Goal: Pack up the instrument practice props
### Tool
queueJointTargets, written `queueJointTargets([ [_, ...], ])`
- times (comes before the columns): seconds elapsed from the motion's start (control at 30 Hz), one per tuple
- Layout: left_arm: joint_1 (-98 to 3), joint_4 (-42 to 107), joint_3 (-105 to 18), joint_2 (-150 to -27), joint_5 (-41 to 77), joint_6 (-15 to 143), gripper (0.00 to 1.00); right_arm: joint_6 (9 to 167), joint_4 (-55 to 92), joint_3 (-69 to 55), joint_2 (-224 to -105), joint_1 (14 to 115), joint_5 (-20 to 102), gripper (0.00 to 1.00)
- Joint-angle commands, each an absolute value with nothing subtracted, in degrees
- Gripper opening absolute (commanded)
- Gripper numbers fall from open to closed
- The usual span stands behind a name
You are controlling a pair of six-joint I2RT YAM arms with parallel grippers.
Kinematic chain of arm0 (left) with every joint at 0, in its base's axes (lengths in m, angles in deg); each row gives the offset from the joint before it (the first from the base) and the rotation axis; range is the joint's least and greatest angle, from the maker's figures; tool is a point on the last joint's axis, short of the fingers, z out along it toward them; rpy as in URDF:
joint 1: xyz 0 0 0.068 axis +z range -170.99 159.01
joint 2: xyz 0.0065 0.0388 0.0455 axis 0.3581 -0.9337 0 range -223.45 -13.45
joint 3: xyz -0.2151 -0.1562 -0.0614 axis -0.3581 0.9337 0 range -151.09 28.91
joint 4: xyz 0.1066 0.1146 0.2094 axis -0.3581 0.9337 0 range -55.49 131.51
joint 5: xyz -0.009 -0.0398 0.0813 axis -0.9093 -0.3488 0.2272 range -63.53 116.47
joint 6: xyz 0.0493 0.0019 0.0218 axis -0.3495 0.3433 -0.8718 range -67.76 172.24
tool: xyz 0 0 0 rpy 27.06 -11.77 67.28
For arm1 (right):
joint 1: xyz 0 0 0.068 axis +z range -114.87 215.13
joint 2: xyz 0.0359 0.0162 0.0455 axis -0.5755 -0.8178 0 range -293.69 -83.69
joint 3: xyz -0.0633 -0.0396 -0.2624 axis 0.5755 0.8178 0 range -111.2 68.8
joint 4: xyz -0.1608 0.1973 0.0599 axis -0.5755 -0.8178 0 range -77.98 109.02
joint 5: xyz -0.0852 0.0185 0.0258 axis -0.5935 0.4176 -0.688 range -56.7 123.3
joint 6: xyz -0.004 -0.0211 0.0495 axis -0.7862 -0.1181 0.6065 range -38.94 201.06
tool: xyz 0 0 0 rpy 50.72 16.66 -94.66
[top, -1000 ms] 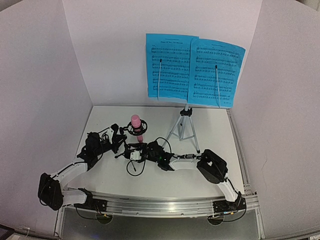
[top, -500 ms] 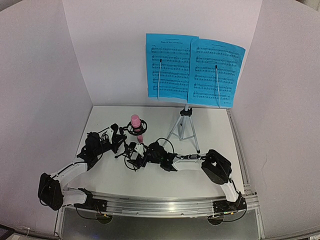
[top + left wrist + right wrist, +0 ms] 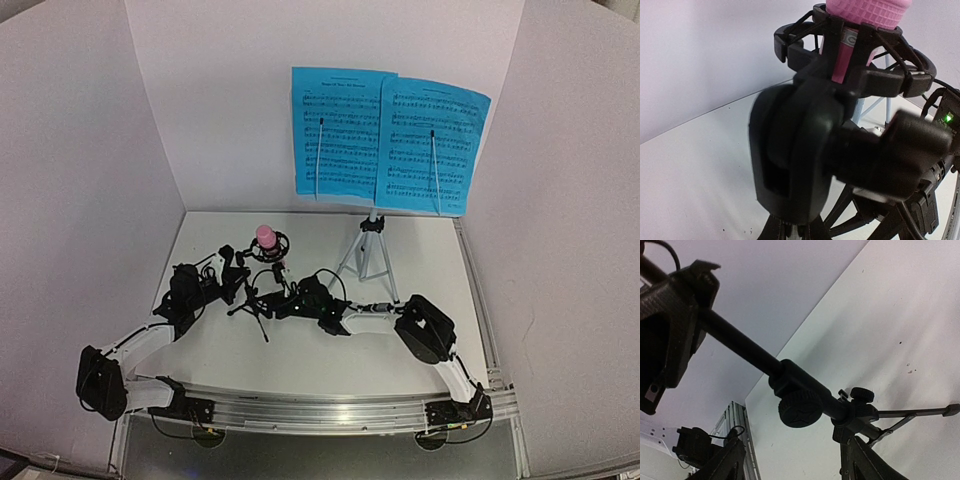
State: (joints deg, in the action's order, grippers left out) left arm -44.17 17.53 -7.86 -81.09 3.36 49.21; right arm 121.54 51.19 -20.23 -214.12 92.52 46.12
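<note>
Microphone (image 3: pixel 266 237), pink, sits in the ring of the small black stand (image 3: pixel 805 390), just beyond the left pincer (image 3: pixel 234 270); how far that pincer is open cannot be told. Spread wide and holding nothing, the right pincer (image 3: pixel 792 442) has the stand's pole crossing just ahead of its fingers. Blue music pages (image 3: pixel 388 138) stand well beyond both.

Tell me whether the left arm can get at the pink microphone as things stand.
Probably yes. The left tool sits close beside the pink microphone, whose head stands clear above the ring mount. The mount's bands wrap its lower body, so only the top looks free.
</note>
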Motion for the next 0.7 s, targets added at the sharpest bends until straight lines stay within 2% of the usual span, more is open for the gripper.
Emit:
queueJointTargets([
  [0.0, -44.10, 19.14, -7.58, -81.30, 2.21, 48.94, 0.00, 131.98, 63.41, -19.48, -215.41, 89.83, 42.20, 0.63],
  [0.17, -44.13, 19.00, -7.47, -81.28, 2.09, 49.56, 0.00, 137.98, 69.79, -21.74, -218.53, 89.67, 40.77, 0.62],
  [0.37, -44.10, 18.49, -7.74, -81.67, 2.08, 50.10, 0.00, 142.73, 70.59, -23.16, -221.12, 89.76, 39.54, 0.56],
  [0.57, -44.11, 17.97, -8.18, -82.68, 2.75, 51.12, 0.00, 139.75, 70.82, -23.07, -220.57, 89.73, 43.16, 0.60],
  [0.67, -44.10, 17.05, -8.24, -83.19, 3.27, 51.41, 0.00, 140.21, 70.88, -22.57, -220.65, 89.75, 42.97, 0.58],
])
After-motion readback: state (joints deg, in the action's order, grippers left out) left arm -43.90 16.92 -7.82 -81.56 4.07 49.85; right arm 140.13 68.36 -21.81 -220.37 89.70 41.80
